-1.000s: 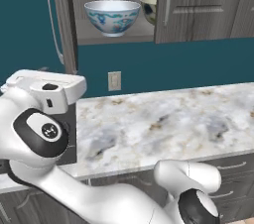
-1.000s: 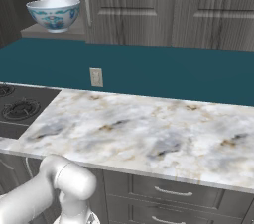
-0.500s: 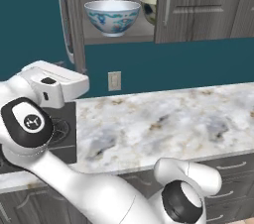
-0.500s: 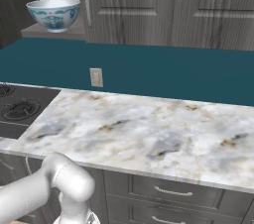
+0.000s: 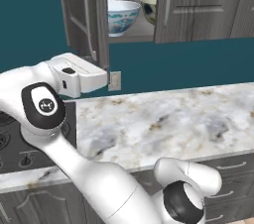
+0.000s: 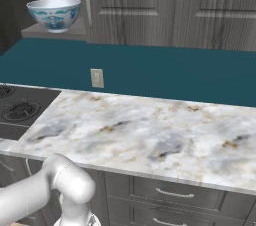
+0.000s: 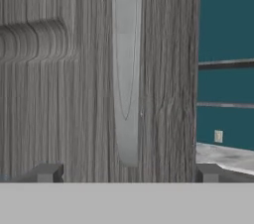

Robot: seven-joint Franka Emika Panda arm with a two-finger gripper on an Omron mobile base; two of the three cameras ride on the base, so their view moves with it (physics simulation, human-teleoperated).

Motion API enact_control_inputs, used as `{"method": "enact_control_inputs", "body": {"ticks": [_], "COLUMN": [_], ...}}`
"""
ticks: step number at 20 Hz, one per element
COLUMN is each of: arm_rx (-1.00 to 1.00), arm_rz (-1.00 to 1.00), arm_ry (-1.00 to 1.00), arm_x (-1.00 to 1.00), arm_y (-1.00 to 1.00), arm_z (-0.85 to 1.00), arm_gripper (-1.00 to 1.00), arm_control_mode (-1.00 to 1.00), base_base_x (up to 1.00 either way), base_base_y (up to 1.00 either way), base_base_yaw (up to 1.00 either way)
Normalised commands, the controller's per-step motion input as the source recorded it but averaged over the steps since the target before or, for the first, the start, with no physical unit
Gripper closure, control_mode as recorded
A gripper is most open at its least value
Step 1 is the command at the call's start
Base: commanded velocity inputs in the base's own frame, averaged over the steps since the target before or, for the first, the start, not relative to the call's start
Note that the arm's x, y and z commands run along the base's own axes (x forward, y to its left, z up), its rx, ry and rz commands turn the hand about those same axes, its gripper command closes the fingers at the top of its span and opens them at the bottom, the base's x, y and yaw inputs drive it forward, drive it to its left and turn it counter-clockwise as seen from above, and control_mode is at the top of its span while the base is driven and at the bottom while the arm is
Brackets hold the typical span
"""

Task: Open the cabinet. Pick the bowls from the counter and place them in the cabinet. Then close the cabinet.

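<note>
- the cabinet (image 5: 198,5) is a grey-brown wood-grain wall unit with panelled doors and long slim metal bar handles, mounted above the teal wall and the counter (image 5: 168,119).
- its left door (image 5: 84,20) stands swung out, edge-on in the left base view; the right door is shut.
- in the opening, on the cabinet floor, sit the bowls: a white bowl (image 5: 120,16) with blue-red floral marks, upright, and just beside it to the right a cream-olive bowl (image 5: 150,9), half hidden behind the shut door's edge.
- in the right base view the white bowl (image 6: 54,14) shows on the cabinet's bottom board, left of the shut door.
- the counter is a white marble slab with grey and tan veins; a black cooktop (image 6: 22,110) adjoins its left end, and a wall outlet (image 6: 97,77) sits above it on the teal wall.
- the gripper (image 7: 129,171) faces the outer side of the open door close up; the metal bar handle (image 7: 126,69) runs between the two finger tips (image 7: 48,172), which stand spread wide apart to either side without pinching it.
- against the earlier frames, the arm's hand has moved right, up to the lower edge of the open door, and the elbow joint has swung slightly higher; the bowls lie as before, but the left door has swung further towards shut.
- no brand, label or writing can be read; a small round emblem on the arm's dark joint cap (image 5: 44,105) is too small to make out.
</note>
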Motion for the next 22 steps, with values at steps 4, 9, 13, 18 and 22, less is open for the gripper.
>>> {"method": "enact_control_inputs", "body": {"ticks": [4,9,13,18,22], "arm_rx": [0.0,0.0,0.0,0.0,0.0], "arm_rz": [-0.09,-0.01,0.0,0.0,0.0], "arm_ry": [0.0,-0.02,0.0,0.01,0.21], "arm_x": [0.75,0.76,0.92,0.98,1.0], "arm_y": [-0.44,-0.22,-0.31,-0.56,-0.6], "arm_z": [-0.04,-0.05,-0.02,0.0,-0.08], "arm_gripper": [-1.0,-1.0,-1.0,-1.0,-1.0], "arm_control_mode": [-1.0,-1.0,-1.0,-1.0,-1.0], "base_base_x": [0.0,0.0,0.0,0.0,0.0], "base_base_y": [0.0,0.0,0.0,0.0,0.0], "base_base_yaw": [0.0,0.0,0.0,0.0,0.0]}}
